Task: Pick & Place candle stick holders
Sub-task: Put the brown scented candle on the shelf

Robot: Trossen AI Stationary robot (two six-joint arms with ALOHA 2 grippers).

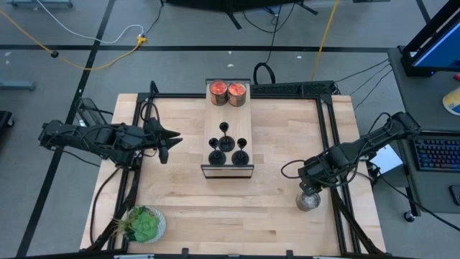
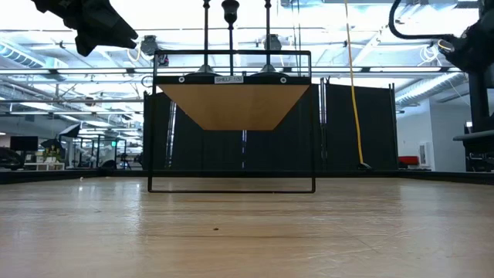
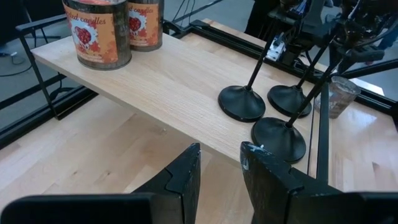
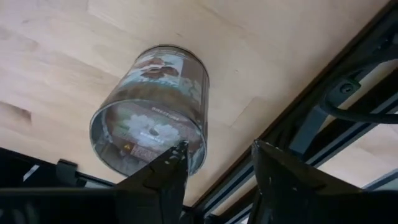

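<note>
Three black candle stick holders [image 1: 224, 147] stand on their round bases at the near end of a raised wooden shelf [image 1: 227, 115] in the middle of the table. In the left wrist view their bases [image 3: 241, 102] show ahead. My left gripper [image 1: 171, 144] hovers left of the shelf, open with nothing between its fingers [image 3: 186, 171]. Near the table's right edge my right gripper [image 1: 310, 188] points down, open, just above a clear greyish glass jar [image 4: 152, 112] that stands upright on the table. My right gripper has one fingertip [image 4: 174, 158] standing in front of the jar's rim [image 4: 193, 146] in its wrist view; I cannot tell whether it touches. The jar lies to one side of the gap between the fingers, not inside it.
Two jars with red-orange contents [image 1: 228, 91] stand at the shelf's far end. A potted green plant [image 1: 144, 224] sits at the near left corner. A black metal frame [image 1: 327, 144] runs along the table's edges, close beside the greyish jar [image 1: 309, 202].
</note>
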